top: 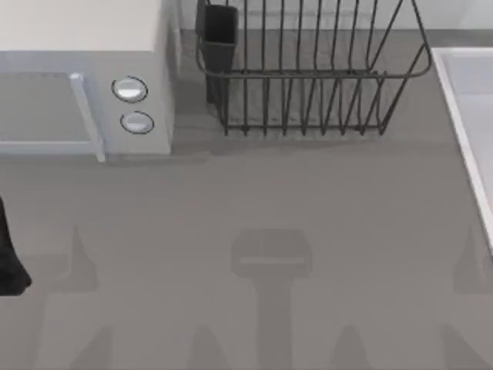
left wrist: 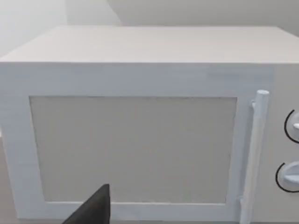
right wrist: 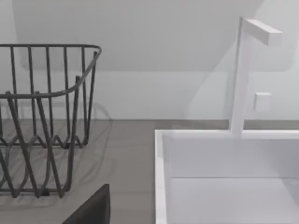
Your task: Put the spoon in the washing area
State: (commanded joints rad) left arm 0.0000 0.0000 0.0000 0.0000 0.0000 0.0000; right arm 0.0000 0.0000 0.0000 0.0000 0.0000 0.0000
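The spoon is out of view. The washing area (top: pixel 461 100) is a pale sink basin with a raised white rim at the table's right edge, and its rim (right wrist: pixel 160 177) also appears in the right wrist view. A dark part of my right gripper (right wrist: pixel 93 207) pokes in low there, short of the basin and beside the dish rack. In the left wrist view, a dark part of my left gripper (left wrist: pixel 93 207) sits low in front of the microwave door (left wrist: pixel 133 149). Part of my left arm (top: pixel 8 258) rests at the table's left edge.
A white microwave (top: pixel 85 85) fills the back left. A dark wire dish rack (top: pixel 308 77) with a dark utensil cup (top: pixel 218 35) stands at the back middle. A white faucet (right wrist: pixel 240 74) rises behind the basin. Grey countertop (top: pixel 254 200) spreads across the middle and front.
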